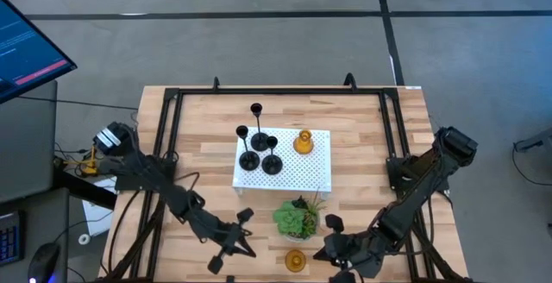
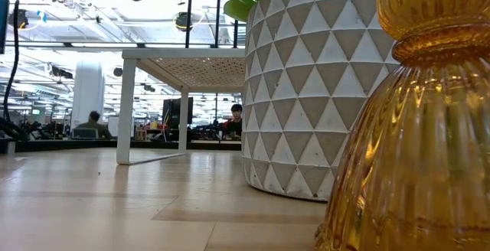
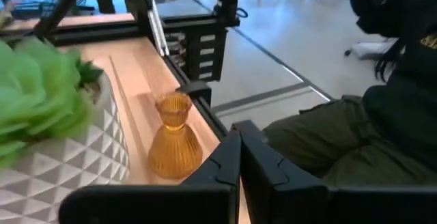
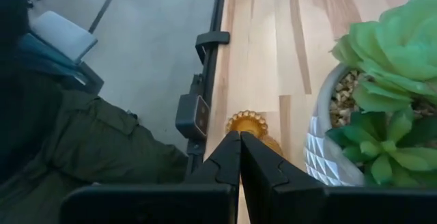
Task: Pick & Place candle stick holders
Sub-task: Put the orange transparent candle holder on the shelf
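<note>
Three black candle stick holders (image 1: 259, 145) and one amber holder (image 1: 303, 141) stand on their bases on a white perforated platform (image 1: 310, 175). A second amber holder (image 1: 296, 260) stands on the wooden table near its near edge, just in front of the plant pot (image 1: 297, 218). My left gripper (image 1: 250, 250) is shut and points level at this holder (image 3: 174, 142) from the table's left, a short way off. My right gripper (image 1: 317, 254) is shut and slants down at the holder (image 4: 247, 123) from the right, its tips well above the rim. My right gripper's shut fingertips (image 4: 232, 145) cover part of the near amber holder's top rim (image 4: 254, 120) in the right wrist view. They do not touch it. The holder stands upright on the table.
The green leafy plant (image 3: 41, 94) in its white faceted pot (image 2: 306, 90) stands close behind the near amber holder (image 2: 413, 128). A black frame (image 1: 276, 91) borders the table. A person in olive clothing (image 3: 355, 135) sits just beyond the near edge.
</note>
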Available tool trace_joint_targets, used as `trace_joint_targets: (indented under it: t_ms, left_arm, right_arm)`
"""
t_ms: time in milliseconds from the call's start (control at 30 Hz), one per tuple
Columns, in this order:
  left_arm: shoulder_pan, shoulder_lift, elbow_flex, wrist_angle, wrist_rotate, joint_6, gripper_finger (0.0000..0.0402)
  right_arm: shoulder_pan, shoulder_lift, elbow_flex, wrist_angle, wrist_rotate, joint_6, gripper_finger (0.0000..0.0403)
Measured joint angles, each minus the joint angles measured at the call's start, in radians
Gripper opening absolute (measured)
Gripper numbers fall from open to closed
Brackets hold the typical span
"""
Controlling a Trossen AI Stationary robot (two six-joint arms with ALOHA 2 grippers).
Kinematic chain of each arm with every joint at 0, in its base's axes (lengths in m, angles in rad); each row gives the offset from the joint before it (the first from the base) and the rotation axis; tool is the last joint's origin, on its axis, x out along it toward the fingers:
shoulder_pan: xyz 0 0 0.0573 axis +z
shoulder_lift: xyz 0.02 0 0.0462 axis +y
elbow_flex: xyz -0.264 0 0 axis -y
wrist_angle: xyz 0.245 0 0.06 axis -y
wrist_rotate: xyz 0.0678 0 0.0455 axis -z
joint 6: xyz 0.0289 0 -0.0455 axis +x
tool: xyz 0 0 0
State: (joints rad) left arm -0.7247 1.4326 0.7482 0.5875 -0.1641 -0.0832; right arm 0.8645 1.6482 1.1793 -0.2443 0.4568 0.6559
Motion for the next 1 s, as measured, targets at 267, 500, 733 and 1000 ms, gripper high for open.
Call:
trace_joint_targets:
  t_ms: [267,500,733,1000]
  left_arm:
    - [-0.002,0.103,0.0,0.063,-0.005,-0.058,0.0004]
    - [-0.001,0.163,0.0,0.096,-0.01,-0.06,0.0004]
    - [0.008,0.185,0.0,0.186,-0.007,-0.05,0.0004]
    - [0.008,0.258,0.079,0.2,0.001,-0.026,0.0004]
  right_arm:
    - [0.009,0.0,0.0,-0.063,-0.009,0.107,0.0]
    - [0.006,0.031,0.002,-0.024,-0.065,0.182,0.0]
    - [0.005,0.113,0.001,0.11,-0.088,0.153,0.0]
    - [0.017,0.118,0.001,0.119,0.022,0.127,0.0]
